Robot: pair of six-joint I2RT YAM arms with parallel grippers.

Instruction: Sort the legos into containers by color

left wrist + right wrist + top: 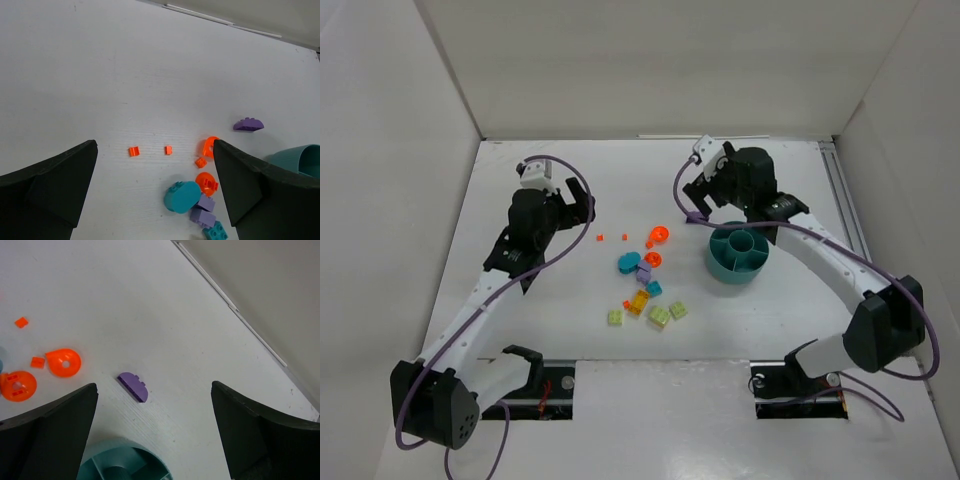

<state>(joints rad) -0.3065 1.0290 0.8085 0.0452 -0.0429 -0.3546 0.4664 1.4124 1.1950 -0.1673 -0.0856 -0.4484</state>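
The legos lie loose mid-table: a teal oval piece (629,262), purple bricks (643,273), two round orange pieces (658,235), yellow-green bricks (659,316) and two tiny red-orange bits (601,237). A purple half-round piece (697,216) lies apart, just left of the teal compartment dish (737,252). My left gripper (577,212) is open and empty, above the table left of the pile; its view shows the red-orange bits (133,151) between the jaws. My right gripper (703,200) is open and empty above the purple piece (132,386), next to the dish (120,462).
White walls close in the table at the back and both sides. A metal rail (845,205) runs along the right edge. The arm bases stand at the near edge.
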